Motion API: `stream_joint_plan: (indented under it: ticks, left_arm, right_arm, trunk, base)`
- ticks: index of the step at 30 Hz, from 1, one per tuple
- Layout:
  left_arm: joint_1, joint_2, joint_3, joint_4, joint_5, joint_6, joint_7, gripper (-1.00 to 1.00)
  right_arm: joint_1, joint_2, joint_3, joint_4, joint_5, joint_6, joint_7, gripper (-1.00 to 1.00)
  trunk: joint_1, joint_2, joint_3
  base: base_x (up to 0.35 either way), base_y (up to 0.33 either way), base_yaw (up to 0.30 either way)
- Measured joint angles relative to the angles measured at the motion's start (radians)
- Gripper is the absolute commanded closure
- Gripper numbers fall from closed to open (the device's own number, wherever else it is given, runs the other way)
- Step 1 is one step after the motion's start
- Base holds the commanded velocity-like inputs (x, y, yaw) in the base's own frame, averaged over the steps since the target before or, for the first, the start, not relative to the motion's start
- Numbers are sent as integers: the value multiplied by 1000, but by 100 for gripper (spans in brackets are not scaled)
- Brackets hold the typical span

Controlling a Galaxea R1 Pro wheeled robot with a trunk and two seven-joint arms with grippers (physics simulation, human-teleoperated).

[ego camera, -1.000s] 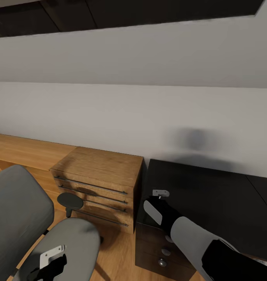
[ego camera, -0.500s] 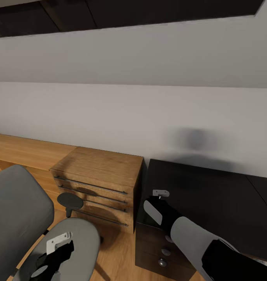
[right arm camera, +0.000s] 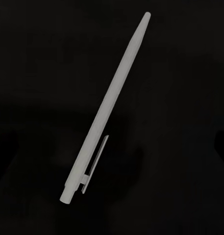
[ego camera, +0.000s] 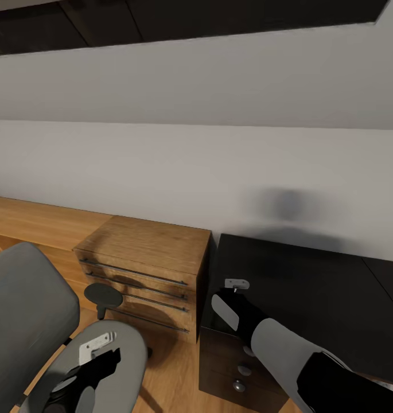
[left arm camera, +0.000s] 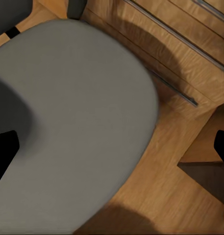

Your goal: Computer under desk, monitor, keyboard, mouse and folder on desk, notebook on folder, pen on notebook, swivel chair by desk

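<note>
The swivel chair has a grey backrest [ego camera: 24, 310], a grey seat [ego camera: 124, 350] and a black armrest [ego camera: 102, 293], and stands at the lower left beside the wooden chest. My left gripper [ego camera: 104, 360] hovers over the seat [left arm camera: 77, 122], open [left arm camera: 113, 149], with nothing between its fingers. The desk's glossy black top [ego camera: 311, 287] is at the right. My right gripper [ego camera: 236, 285] hangs over the desk's near-left corner. In the right wrist view the thin white pen [right arm camera: 107, 112] lies flat on the black top, and the right gripper [right arm camera: 112, 147] stands open on either side of it, not touching.
A light wooden drawer chest [ego camera: 144, 258] with metal handles [left arm camera: 175, 39] stands against the white wall between chair and desk. The desk's black drawer unit [ego camera: 230, 367] is below the right arm. Wooden floor [left arm camera: 156, 196] shows between the chair and the chest.
My left gripper has moved right and forward over the chair seat. The right arm and the pen have stayed still.
</note>
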Motion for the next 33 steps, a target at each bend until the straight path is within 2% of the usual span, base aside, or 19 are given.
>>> stream_joint_plan:
  ticks: [3,20,29,33]
  left_arm:
    - [0,-6,7,1,11,0,0,-100]
    - [0,-5,36,10,14,-3,-1,-100]
    - [0,-5,74,6,15,-3,-2,-100]
    - [0,-6,79,5,16,-3,-2,-100]
  right_arm:
    - [1,0,-2,0,-2,-9,1,-100]
    - [20,0,-3,0,-7,-41,0,-100]
    - [20,0,-6,1,-6,-42,0,-100]
    - [20,0,-7,1,-5,-42,0,-100]
  trunk:
    - [0,0,0]
    - [0,0,0]
    - [0,0,0]
    - [0,0,0]
  base:
    - [0,0,0]
    - [0,0,36]
    - [0,0,35]
    - [0,0,5]
